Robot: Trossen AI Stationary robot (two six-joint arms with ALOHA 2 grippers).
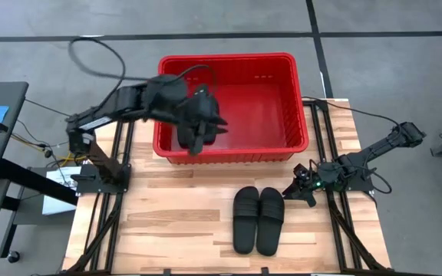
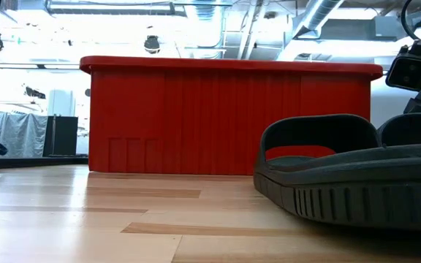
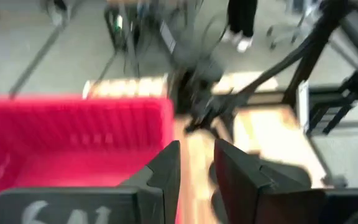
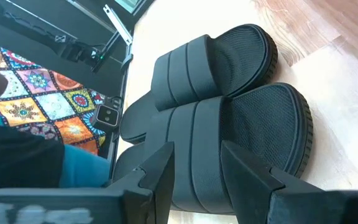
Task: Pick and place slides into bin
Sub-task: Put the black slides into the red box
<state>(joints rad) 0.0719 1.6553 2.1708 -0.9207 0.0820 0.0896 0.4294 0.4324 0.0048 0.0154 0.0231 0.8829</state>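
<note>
Two black slides [image 1: 258, 221] lie side by side, soles down, on the wooden table near its front edge; they also show in the low view [image 2: 349, 172] and the right wrist view [image 4: 229, 118]. The red bin [image 1: 282, 84] stands at the table's far edge. My left gripper [image 3: 196, 149] hovers over the bin's near left part [image 1: 209, 126], blurred, open, with nothing between its fingers. My right gripper [image 4: 197, 152] rests low at the table's right side [image 1: 294, 192], open and pointing at the pair of slides. The left arm hides the bin's left floor.
Bare wood lies left of the slides [image 1: 159, 222] and between them and the bin's near wall [image 2: 225, 117]. Black frame rails [image 1: 117, 207] run along both table sides. A person's legs [image 3: 241, 18] stand in the room beyond the table.
</note>
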